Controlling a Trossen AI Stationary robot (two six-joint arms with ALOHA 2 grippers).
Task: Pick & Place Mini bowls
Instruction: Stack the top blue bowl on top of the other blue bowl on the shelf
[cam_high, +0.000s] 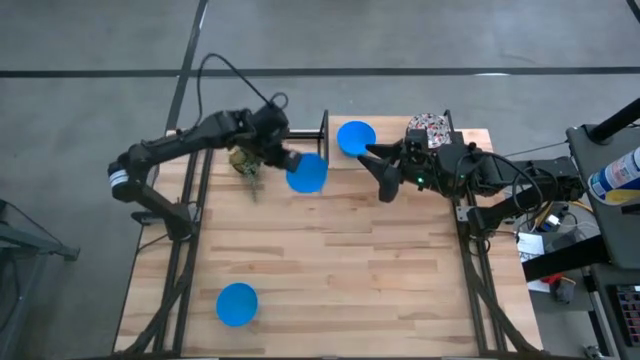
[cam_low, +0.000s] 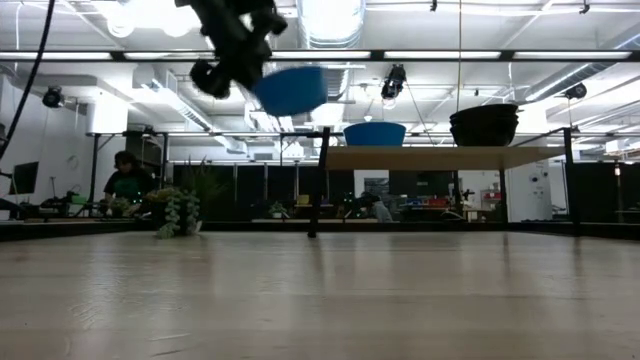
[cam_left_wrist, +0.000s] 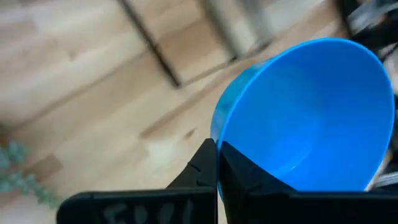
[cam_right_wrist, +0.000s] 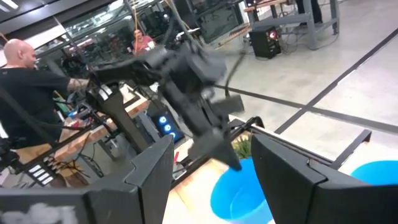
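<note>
My left gripper (cam_high: 287, 160) is shut on a bright blue mini bowl (cam_high: 308, 174) and carries it high over the table's far middle; the low view shows that bowl (cam_low: 291, 89) tilted in the air. A second blue bowl (cam_high: 356, 137) sits on the raised shelf (cam_low: 440, 157) at the far edge. Beside it on the shelf stand the stacked floral bowls (cam_high: 427, 128). A third blue bowl (cam_high: 237, 303) lies on the table near its near-left corner. My right gripper (cam_high: 383, 172) is open just right of the carried bowl, pointing toward it and touching nothing. My left gripper (cam_left_wrist: 217, 152) pinches the blue bowl's rim (cam_left_wrist: 219, 134), one finger inside the bowl and one outside against its wall. The fingers come from the table's left side. The bowl is lifted clear of the table and tilted.
A small green plant (cam_high: 245, 160) stands on the table under the left arm, near the far edge. A dark upright post (cam_low: 318, 180) holds up the shelf. People and workbenches show in the room beyond the table. Bare wood (cam_high: 340, 260) spans the table's middle and near right.
</note>
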